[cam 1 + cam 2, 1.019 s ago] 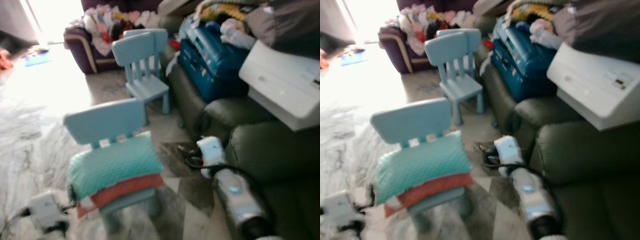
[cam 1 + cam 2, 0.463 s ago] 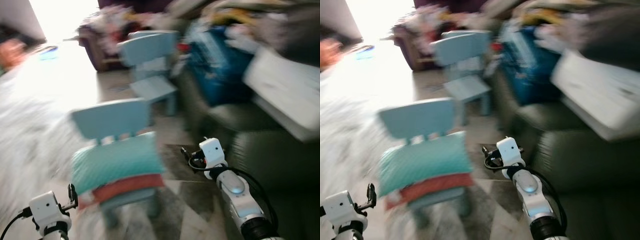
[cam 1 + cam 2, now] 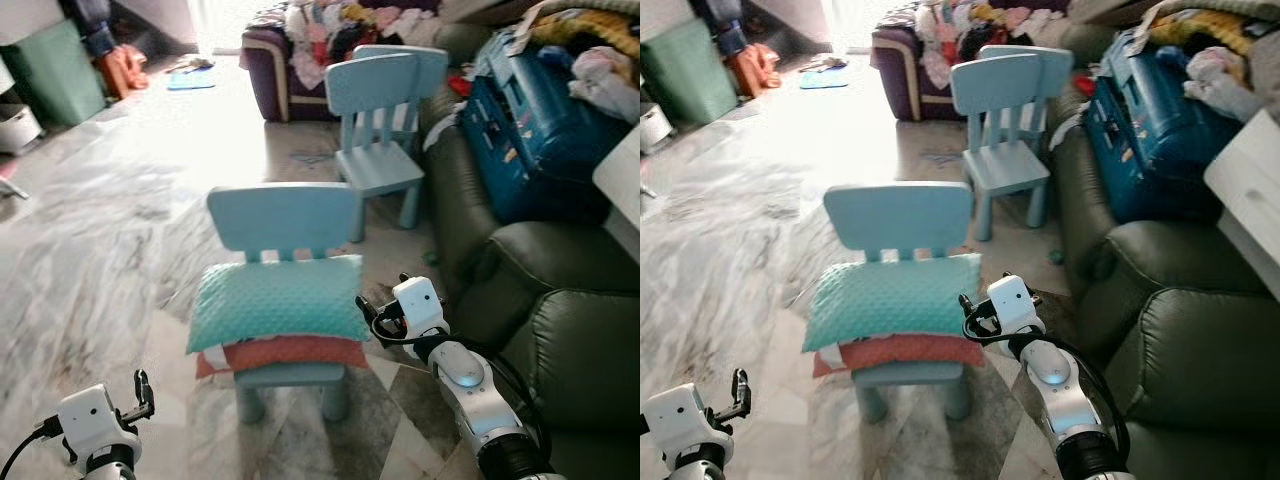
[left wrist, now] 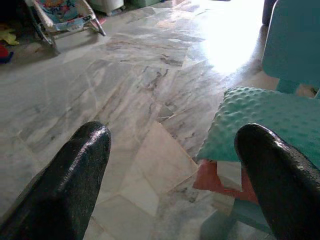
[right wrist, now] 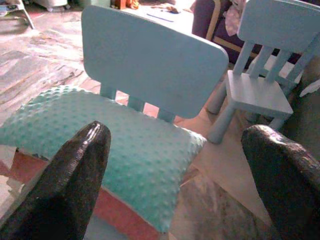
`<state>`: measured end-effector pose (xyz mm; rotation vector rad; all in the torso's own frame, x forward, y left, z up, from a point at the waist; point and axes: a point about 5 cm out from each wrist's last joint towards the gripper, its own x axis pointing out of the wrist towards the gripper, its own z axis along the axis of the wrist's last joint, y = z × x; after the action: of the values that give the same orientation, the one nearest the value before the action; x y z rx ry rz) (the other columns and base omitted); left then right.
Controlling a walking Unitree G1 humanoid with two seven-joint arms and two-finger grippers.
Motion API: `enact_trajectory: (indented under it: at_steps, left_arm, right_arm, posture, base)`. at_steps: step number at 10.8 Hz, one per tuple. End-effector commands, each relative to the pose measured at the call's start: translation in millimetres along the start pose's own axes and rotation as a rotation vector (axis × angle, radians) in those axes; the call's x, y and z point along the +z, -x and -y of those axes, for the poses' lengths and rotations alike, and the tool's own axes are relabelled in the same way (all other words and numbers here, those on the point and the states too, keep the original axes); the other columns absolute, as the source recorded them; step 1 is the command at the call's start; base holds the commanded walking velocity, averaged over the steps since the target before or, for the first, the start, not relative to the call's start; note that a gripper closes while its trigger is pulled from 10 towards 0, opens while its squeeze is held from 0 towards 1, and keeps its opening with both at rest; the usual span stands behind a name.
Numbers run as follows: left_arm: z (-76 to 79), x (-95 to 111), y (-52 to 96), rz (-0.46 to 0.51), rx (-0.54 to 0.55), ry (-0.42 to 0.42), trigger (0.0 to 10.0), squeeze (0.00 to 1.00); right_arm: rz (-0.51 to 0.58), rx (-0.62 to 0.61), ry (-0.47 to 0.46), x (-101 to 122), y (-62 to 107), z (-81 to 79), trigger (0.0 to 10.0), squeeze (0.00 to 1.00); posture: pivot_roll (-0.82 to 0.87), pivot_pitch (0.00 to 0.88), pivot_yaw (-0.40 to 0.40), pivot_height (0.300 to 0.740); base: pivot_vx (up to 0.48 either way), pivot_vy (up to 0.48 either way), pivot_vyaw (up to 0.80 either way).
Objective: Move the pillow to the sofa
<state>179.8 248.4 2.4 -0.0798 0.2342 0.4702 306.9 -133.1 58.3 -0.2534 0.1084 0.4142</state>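
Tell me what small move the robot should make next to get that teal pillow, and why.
Probably ease the right claw forward onto the teal pillow: it is open beside the pillow's end, touching nothing, while the left claw hangs low, farther off.

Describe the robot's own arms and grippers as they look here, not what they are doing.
The right arm is a rounded silver shell with a small blue light on top, ending in a white boxy wrist block with looping black cables. The left arm shows a similar white block with a black cable. The left gripper and right gripper each have two long, glossy black fingers with rounded tips.
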Motion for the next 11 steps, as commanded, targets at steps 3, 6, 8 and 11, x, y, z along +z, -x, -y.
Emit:
enact_trajectory:
  at_steps: [3, 6, 8, 11]
  left_arm:
    - [-6.2, -3, 0.3, -0.021, 0.011, -0.02, 10.0, 0.0]
    - [-11.4, 3, -2.6, -0.007, 0.023, -0.008, 10.0, 0.0]
    - [-14.9, -1, -1.9, -0.041, 0.071, 0.042, 10.0, 0.0]
    - [-15.9, 1, -2.2, -0.042, 0.035, -0.001, 10.0, 0.0]
  right_arm:
    - [0.021, 0.008, -0.003, 4, -2.3, -1.7, 10.0, 0.0]
    - [0.023, 0.005, -0.03, 6, -4.3, -1.8, 10.0, 0.0]
    - [0.021, 0.002, -0.043, 5, -4.7, -1.8, 10.0, 0.0]
    - [-0.053, -0.124, -0.091, -12, 9.5, 23.9, 10.0, 0.0]
  posture:
    - [-0.14, 0.06, 0.026, 0.74]
    - [-0.13, 0.057, 0.026, 0.74]
    - [-0.13, 0.056, 0.026, 0.74]
    - [-0.13, 0.059, 0.037, 0.74]
  base:
    - [0.0, 0.0, 0.73]
    - [0.0, 0.0, 0.22]
    - [0.0, 0.0, 0.0]
    - [0.0, 0.0, 0.0]
